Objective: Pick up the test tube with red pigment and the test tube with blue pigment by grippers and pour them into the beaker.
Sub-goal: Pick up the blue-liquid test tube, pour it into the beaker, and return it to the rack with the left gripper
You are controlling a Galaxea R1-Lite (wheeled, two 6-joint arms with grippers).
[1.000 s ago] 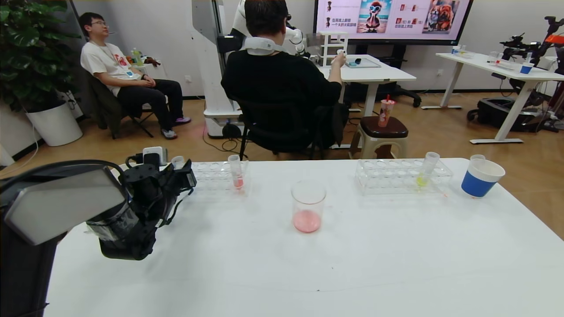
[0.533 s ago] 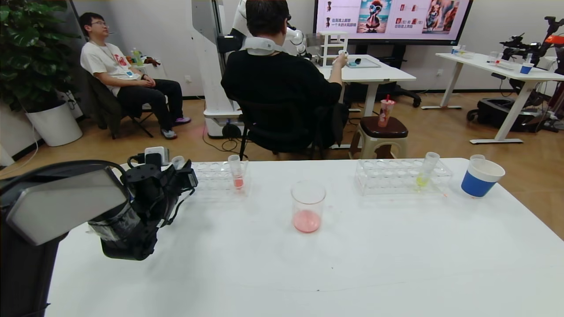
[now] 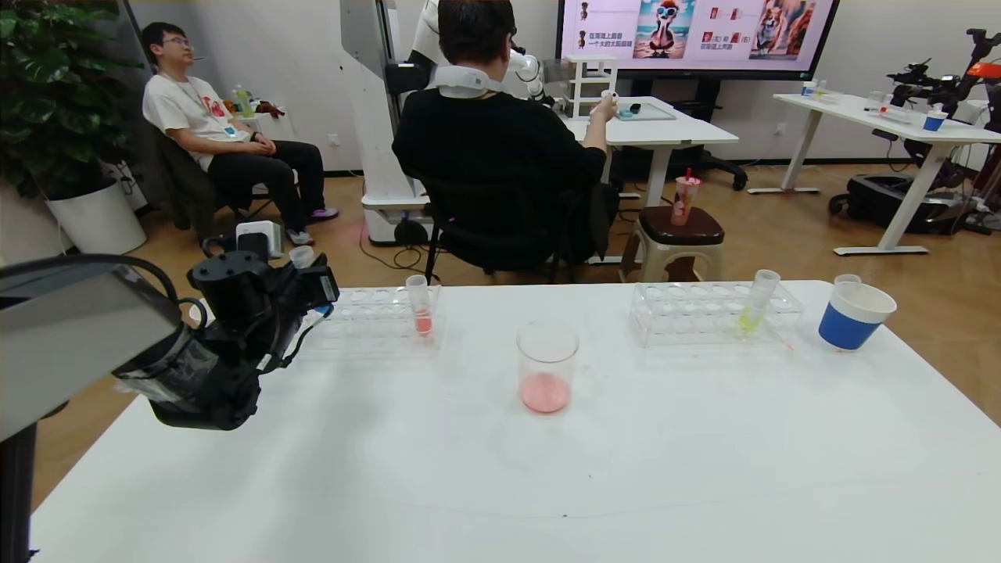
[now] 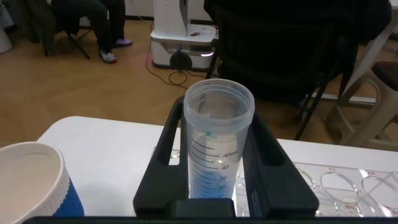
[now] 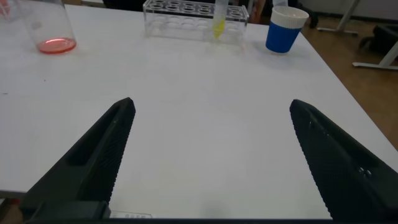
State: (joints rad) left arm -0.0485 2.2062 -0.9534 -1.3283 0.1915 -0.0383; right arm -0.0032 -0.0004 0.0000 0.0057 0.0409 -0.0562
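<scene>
My left gripper (image 3: pixel 306 288) is shut on the test tube with blue pigment (image 3: pixel 302 258) and holds it upright above the table's far left corner, left of a clear rack (image 3: pixel 367 322). In the left wrist view the tube (image 4: pixel 216 163) stands between the black fingers (image 4: pixel 163 155), with blue liquid low inside. A test tube with red pigment (image 3: pixel 420 307) stands in that rack. The beaker (image 3: pixel 547 366) stands mid-table with red liquid at its bottom; it also shows in the right wrist view (image 5: pixel 51 28). My right gripper (image 5: pixel 211 124) is open and empty over the near right table.
A second clear rack (image 3: pixel 696 317) at the far right holds a yellow-green tube (image 3: pixel 753 307). A blue-and-white paper cup (image 3: pixel 854 315) stands right of it. Another paper cup (image 4: pixel 31 186) is close beside my left gripper. People sit beyond the table.
My left gripper has risen with the blue tube in it. The beaker, the racks and the right gripper have not moved.
</scene>
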